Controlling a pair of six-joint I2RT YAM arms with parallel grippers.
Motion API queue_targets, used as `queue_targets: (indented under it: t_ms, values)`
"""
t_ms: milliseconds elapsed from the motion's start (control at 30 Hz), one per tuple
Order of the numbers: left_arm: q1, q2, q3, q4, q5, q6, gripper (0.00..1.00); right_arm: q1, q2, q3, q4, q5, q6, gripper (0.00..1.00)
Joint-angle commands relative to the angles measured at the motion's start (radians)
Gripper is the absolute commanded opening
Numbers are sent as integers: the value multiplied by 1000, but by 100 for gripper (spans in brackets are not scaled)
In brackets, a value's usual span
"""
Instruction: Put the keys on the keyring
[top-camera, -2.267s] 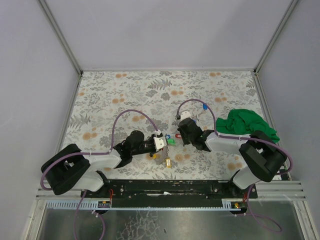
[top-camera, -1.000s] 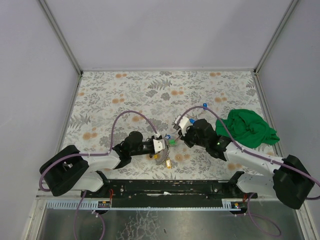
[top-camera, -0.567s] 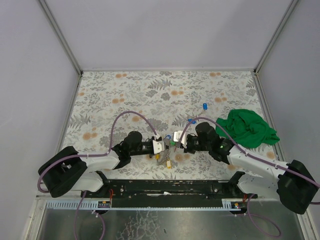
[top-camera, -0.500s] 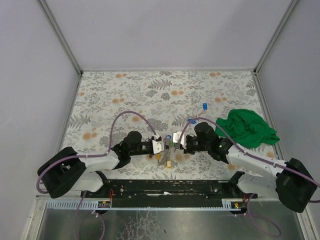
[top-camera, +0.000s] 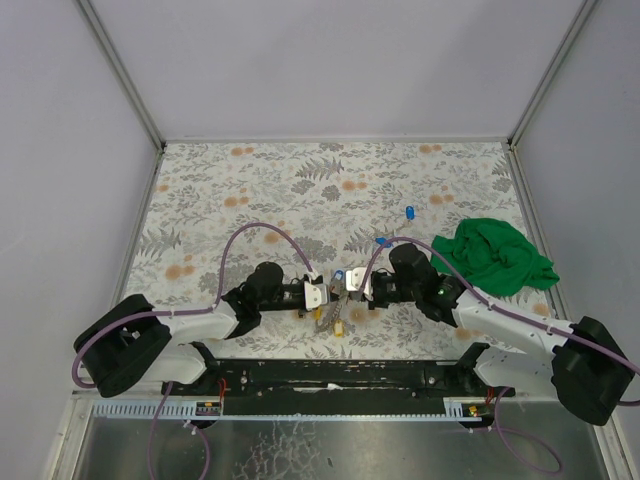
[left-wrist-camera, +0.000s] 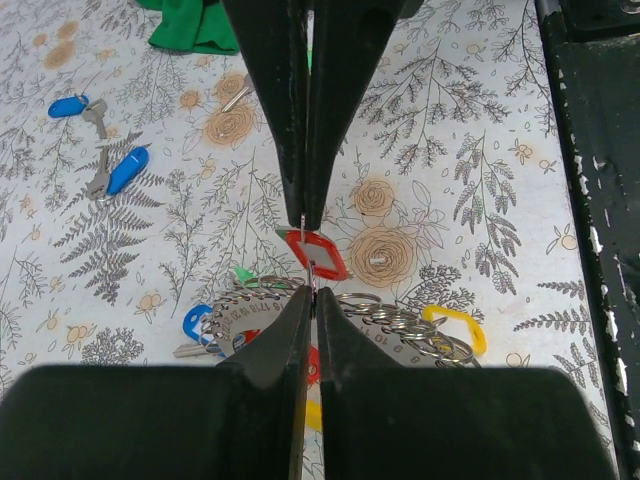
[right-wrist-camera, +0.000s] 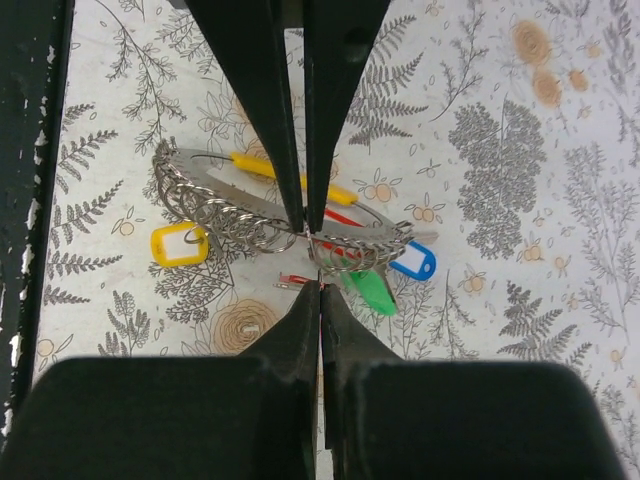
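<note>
Both clenched: left pincer (left-wrist-camera: 311, 290) grips the keyring (right-wrist-camera: 245, 207), right pincer (right-wrist-camera: 320, 285) a red-tagged key (left-wrist-camera: 318, 256)

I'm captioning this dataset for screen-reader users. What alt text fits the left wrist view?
Two shut grippers, the left gripper from below and the right gripper from above, meet nearly tip to tip, pinching the thin wire of the keyring with its coloured tags over a floral tablecloth. Two loose blue-tagged keys and a green cloth lie beyond.

a robot lab booth: plain grey walls (top-camera: 330, 60), metal frame posts (top-camera: 120, 70), leaf-print table (top-camera: 250, 180).
</note>
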Motion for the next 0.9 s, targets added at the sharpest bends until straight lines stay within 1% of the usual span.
queue_targets:
  t_ms: [0, 267, 867]
  values:
    - [1, 2, 20, 27, 28, 23, 0, 7, -26, 0, 66, -21, -47, 0]
    - [1, 0, 22, 23, 25, 23, 0, 12, -3, 3, 46, -15, -71, 0]
    - [1, 8, 29, 23, 38, 20, 0, 33, 11, -15, 66, -7, -116, 0]
